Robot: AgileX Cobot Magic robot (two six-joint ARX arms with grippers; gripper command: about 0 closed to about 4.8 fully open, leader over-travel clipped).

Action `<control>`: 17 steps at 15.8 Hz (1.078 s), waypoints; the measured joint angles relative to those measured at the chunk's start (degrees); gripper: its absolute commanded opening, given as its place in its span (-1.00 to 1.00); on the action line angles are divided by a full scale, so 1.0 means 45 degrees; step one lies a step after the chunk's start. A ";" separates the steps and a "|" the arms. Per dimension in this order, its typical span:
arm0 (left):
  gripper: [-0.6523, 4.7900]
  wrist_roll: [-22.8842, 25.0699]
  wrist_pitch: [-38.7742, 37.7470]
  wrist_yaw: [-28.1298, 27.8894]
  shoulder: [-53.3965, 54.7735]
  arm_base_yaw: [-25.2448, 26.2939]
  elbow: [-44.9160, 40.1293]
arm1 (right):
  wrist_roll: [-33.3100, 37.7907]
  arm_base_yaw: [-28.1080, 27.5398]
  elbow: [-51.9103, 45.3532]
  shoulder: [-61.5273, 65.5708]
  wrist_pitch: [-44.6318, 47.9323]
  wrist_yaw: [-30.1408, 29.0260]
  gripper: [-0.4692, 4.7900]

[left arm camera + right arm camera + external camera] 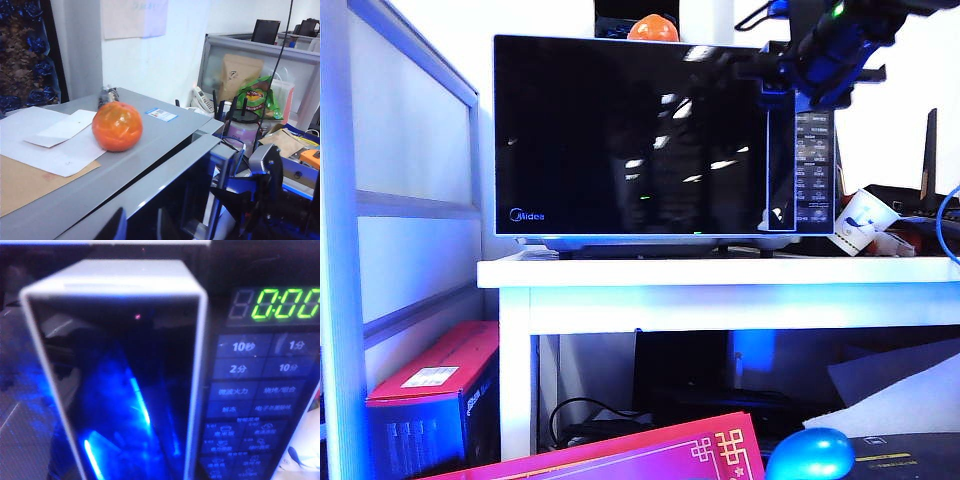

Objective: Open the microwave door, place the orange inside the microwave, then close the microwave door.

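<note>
Closest to the exterior camera lie a pink printed sheet (650, 450) and a glossy blue rounded object (810, 455), neither of them part of the job. Beyond them a white counter (720, 272) carries the microwave (665, 140), and its door (630, 135) looks flush and closed from there. In the right wrist view, though, the handle edge of the door (120, 375) seems to stand a little proud of the button panel (260, 405), and the left wrist view shows a narrow gap along the top, so the door is probably just cracked.

The right end effector (790, 72) is at the upper right corner of the door, near the handle strip. Its fingers cannot be made out in any view, so whether it is clenched or released cannot be told. The left end effector (140, 230) waits above the microwave with its fingers spread and holding nothing.

The orange (117, 126) sits on top of the microwave beside some sheets of paper (47, 140), untouched.

By my judgement the task is at its first step: the door must swing fully open, then the orange goes inside, then the door closes.
</note>
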 measured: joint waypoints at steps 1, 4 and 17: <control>-0.41 0.0000 -0.0019 0.0000 0.0000 0.0000 0.0000 | -0.0019 -0.0005 0.0068 -0.0364 0.0656 -0.0350 0.95; -0.41 0.0000 -0.0019 -0.0005 0.0000 0.0000 0.0000 | -0.0044 -0.0005 0.0199 -0.0525 0.1248 -0.1161 0.95; -0.41 0.0345 0.0588 -0.1554 0.0840 -0.0427 0.0000 | 0.0049 -0.0112 0.0083 -0.1841 -0.0811 -0.3424 0.95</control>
